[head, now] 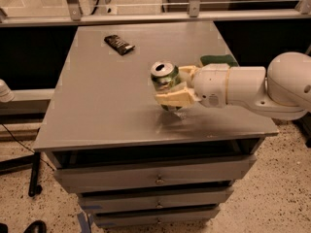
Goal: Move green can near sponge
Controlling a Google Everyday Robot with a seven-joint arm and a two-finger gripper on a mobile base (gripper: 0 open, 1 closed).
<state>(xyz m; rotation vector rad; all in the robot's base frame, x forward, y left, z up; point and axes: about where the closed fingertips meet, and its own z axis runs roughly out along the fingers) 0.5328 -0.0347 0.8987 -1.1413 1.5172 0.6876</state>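
The pincer [169, 86] is clenched on the green can [163, 75], one cream finger across the can's near side and the other behind it. The can stands upright over the right-centre of the grey bench [97, 106], silver top showing; whether its base touches the surface cannot be told. The white arm [252, 84] reaches in from the right. The sponge [218, 60] lies near the bench's right edge, just behind the wrist, close to the can but apart from it. A flat dark wrapper [119, 44] lies well apart at the back left. Drawers [155, 171] sit below the benchtop.
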